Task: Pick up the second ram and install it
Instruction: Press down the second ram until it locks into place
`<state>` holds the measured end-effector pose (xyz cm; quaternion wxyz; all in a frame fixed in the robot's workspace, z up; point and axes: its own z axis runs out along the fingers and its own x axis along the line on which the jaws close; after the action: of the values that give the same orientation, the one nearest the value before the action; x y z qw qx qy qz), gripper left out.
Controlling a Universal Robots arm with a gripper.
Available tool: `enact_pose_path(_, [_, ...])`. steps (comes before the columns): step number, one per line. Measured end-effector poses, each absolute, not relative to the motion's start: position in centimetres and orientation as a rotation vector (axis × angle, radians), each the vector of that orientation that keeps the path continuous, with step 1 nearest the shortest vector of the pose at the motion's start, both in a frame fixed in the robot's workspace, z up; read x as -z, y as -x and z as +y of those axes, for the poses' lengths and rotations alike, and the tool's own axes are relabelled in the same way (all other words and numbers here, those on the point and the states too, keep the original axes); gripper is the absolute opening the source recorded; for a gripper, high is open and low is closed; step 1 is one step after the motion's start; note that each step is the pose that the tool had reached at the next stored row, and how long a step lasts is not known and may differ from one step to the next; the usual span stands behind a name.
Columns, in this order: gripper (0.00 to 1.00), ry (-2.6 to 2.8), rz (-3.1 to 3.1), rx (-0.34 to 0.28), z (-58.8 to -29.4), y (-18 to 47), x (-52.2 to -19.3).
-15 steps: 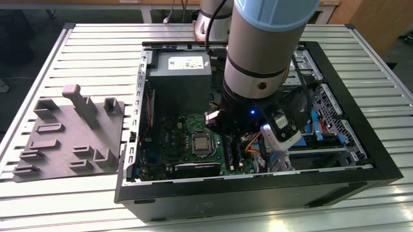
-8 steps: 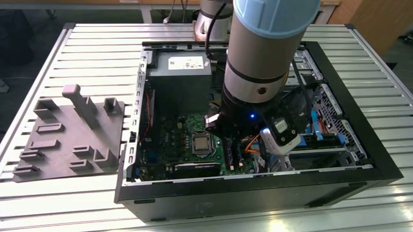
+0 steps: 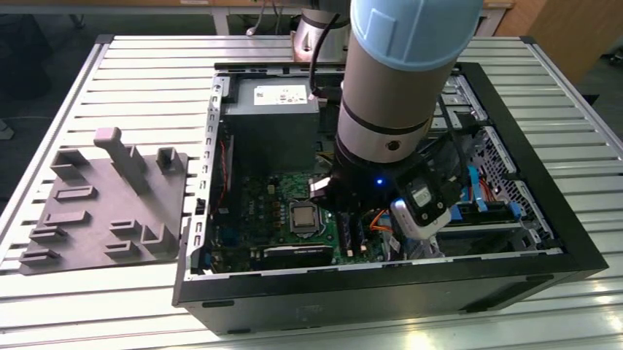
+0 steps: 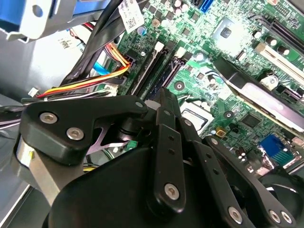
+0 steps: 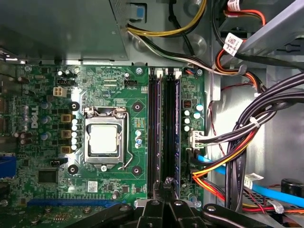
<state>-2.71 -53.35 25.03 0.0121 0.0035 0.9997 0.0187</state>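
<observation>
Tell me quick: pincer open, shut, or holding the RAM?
Pincer: fingers together over the memory slots on the motherboard; whether they are clamped on the second ram cannot be told.

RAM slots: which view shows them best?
First wrist view: the RAM slots run full length, seen straight on, above the gripper. Second wrist view shows them obliquely, partly behind the gripper. In the exterior view the arm partly covers them.
</observation>
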Motion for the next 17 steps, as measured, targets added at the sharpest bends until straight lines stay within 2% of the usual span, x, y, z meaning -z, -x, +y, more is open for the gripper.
enact_pose_path(17, [0.11, -0.011, 3.117, -0.058, -53.54, 2.70, -24.23])
